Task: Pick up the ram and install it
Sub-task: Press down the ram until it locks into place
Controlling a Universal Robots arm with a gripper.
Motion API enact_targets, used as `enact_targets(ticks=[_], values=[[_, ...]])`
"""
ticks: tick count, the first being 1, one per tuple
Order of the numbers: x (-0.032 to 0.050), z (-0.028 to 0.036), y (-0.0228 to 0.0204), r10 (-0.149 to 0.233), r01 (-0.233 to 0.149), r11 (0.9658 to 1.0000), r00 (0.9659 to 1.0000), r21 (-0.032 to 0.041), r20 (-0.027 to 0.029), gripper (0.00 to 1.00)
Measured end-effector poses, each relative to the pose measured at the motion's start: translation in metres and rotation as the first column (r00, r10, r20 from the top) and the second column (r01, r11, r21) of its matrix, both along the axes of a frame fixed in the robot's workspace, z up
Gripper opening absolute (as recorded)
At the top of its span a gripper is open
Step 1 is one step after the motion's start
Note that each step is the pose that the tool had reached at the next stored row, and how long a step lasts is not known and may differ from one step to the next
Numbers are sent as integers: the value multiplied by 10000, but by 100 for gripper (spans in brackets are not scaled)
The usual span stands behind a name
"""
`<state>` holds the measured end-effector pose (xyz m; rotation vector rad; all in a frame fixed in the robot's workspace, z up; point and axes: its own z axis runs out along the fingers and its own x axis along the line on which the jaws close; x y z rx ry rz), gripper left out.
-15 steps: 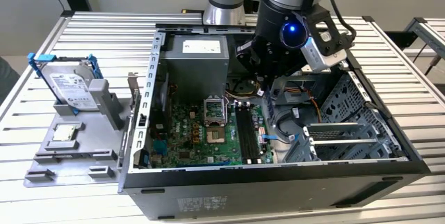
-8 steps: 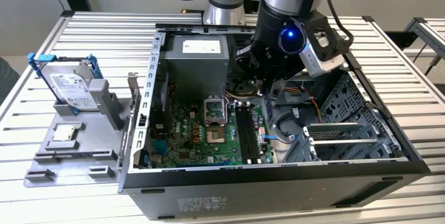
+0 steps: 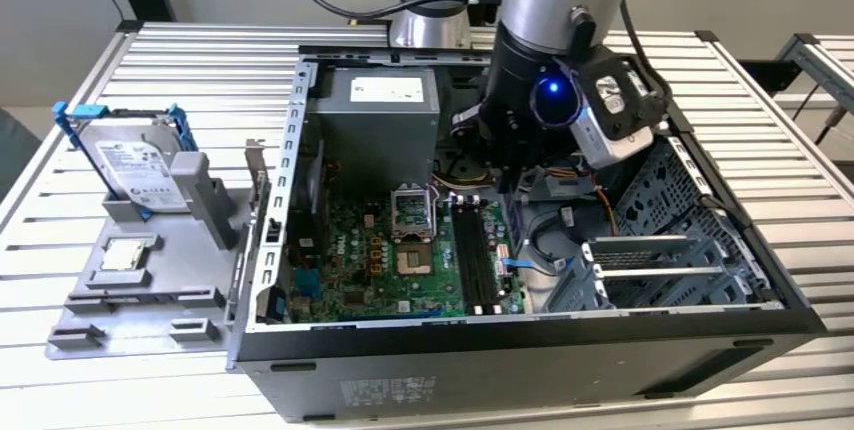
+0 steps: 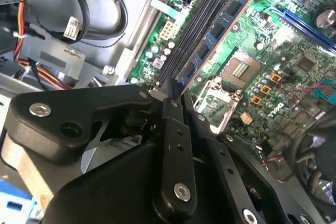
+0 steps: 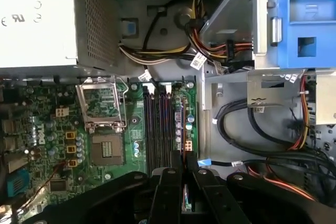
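I had the gripper (image 4: 170, 95) down inside the open computer case (image 3: 747, 250), fingers clenched on the ram (image 4: 220, 32), which stood on edge over the memory slots (image 5: 157, 124) beside the processor socket (image 5: 102, 124) on the motherboard (image 3: 387, 260). The stick's long axis ran along the slots, one end in my grip and the other pointing away down the board (whether it touched the slot, I couldn't tell). To do it well, I judged I needed it square over one slot and pressed down evenly.
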<state>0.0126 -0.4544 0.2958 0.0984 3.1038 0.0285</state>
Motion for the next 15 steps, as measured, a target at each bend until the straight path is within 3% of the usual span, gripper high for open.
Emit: enact_targets(ticks=[15], values=[[-53, -274, -51, 0, 0, 10000, 10000, 0, 0, 0]])
